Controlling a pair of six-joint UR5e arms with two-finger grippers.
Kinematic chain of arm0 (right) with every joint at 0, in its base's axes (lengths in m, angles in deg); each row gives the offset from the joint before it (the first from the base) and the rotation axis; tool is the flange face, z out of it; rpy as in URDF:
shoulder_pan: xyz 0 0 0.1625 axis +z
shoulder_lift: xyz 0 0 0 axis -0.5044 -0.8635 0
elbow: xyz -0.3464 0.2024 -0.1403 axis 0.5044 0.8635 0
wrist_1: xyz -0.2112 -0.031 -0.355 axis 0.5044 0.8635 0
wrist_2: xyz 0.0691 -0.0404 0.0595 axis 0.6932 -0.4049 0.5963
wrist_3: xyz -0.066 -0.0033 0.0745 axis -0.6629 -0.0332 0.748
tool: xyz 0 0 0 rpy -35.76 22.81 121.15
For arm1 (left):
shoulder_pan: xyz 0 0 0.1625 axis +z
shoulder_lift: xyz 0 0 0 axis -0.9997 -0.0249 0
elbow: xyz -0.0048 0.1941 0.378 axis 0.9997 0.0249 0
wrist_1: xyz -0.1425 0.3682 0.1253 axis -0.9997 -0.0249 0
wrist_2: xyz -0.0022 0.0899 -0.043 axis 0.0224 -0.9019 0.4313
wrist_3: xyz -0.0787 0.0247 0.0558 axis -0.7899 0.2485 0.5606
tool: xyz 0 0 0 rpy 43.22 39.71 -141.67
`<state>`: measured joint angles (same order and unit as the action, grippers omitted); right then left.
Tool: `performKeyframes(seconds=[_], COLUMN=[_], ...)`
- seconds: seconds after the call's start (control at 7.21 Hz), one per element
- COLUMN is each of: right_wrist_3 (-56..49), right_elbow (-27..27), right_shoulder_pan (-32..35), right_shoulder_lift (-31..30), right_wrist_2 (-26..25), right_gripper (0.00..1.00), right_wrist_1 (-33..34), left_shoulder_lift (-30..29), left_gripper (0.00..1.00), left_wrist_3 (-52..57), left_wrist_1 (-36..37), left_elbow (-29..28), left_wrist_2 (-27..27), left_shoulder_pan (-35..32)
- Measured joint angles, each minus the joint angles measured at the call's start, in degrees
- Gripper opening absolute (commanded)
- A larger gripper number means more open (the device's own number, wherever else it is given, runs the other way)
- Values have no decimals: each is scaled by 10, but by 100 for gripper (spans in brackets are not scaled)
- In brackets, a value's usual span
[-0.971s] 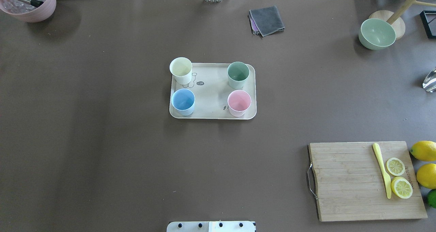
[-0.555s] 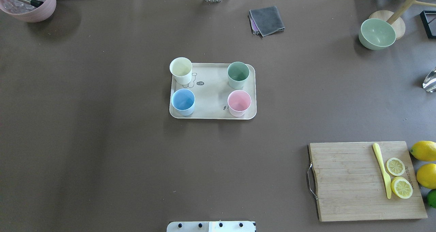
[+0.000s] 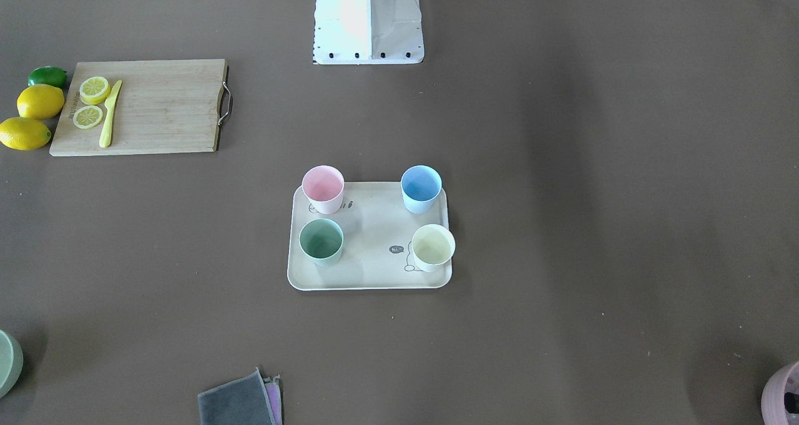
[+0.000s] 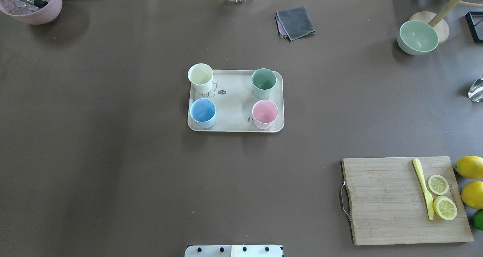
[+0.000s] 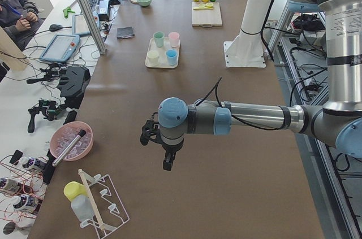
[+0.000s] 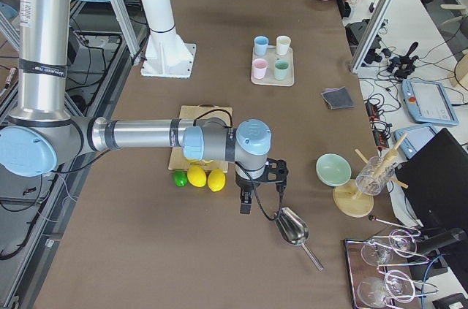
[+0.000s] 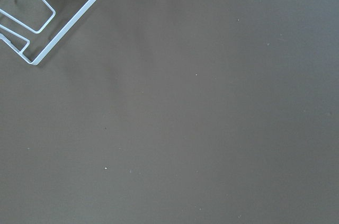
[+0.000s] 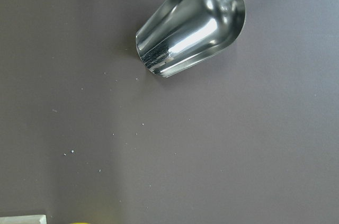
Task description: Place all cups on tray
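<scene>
The beige tray [image 4: 234, 111] lies mid-table. All four cups stand upright on it: cream-yellow [image 4: 200, 77] at the far left corner, sage green [image 4: 263, 82] far right, light blue [image 4: 202, 112] near left, pink [image 4: 265, 113] near right. The front-facing view shows the same tray [image 3: 374, 238] and cups. Neither gripper shows in the overhead or front views. The left gripper [image 5: 166, 163] hangs over bare table far from the tray; the right gripper [image 6: 246, 207] hangs near the lemons. I cannot tell whether either is open or shut.
A wooden cutting board [image 4: 388, 200] with a yellow knife and lemon slices lies near right, lemons beside it. A green bowl [image 4: 417, 37], a grey cloth [image 4: 295, 22] and a pink bowl [image 4: 32, 2] sit at the far edge. A metal scoop [image 8: 193, 23] lies under the right wrist.
</scene>
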<state>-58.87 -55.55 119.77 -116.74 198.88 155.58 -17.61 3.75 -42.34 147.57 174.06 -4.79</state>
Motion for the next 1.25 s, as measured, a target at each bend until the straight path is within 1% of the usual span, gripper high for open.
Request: performKeyframes(seconds=[0.42, 1.25], right_wrist_3=[0, -1], right_elbow=[-1, -1], right_shoulder_pan=[0, 0], right_shoulder_lift=[0, -1], right_wrist_2=[1, 21], right_gripper=[100, 100], right_wrist_1=[0, 0], left_shoulder_lift=[0, 1], left_gripper=[98, 98], left_wrist_3=[0, 0], left_wrist_1=[0, 0], left_elbow=[6, 16], left_wrist_2=[0, -1], left_shoulder_pan=[0, -1])
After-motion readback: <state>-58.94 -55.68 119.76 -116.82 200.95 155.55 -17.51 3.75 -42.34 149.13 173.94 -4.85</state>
